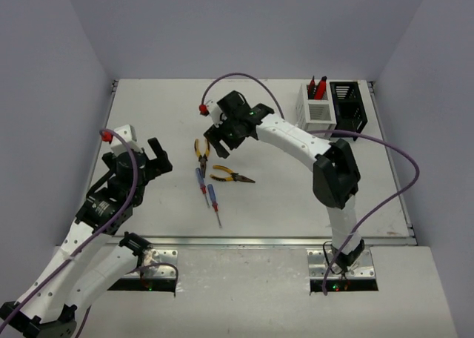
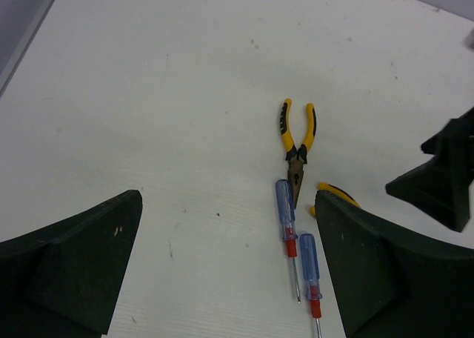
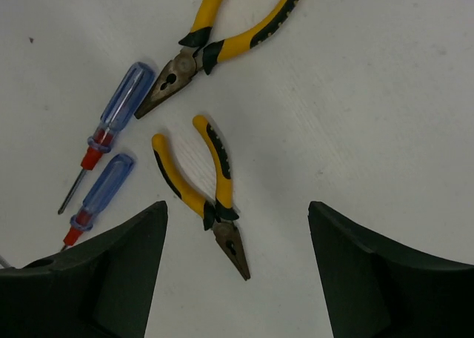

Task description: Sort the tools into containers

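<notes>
Two yellow-handled pliers lie mid-table: one (image 1: 201,149) (image 2: 298,141) (image 3: 237,34) further back, one (image 1: 231,176) (image 3: 207,193) to its right. Two blue-and-red screwdrivers (image 1: 200,181) (image 1: 213,201) (image 2: 285,219) (image 3: 118,108) lie side by side just in front of them. My right gripper (image 1: 222,145) (image 3: 237,279) is open and empty, hovering over the second pliers. My left gripper (image 1: 160,160) (image 2: 229,271) is open and empty, left of the tools. Red utility knives (image 1: 317,87) stand in the white bin (image 1: 318,114); the black bin (image 1: 346,107) is beside it. No green-handled screwdrivers show.
Both bins stand at the table's back right corner. Grey walls close in the left, back and right sides. The right arm's purple cable (image 1: 385,153) loops over the right part of the table. The right gripper (image 2: 444,179) shows in the left wrist view.
</notes>
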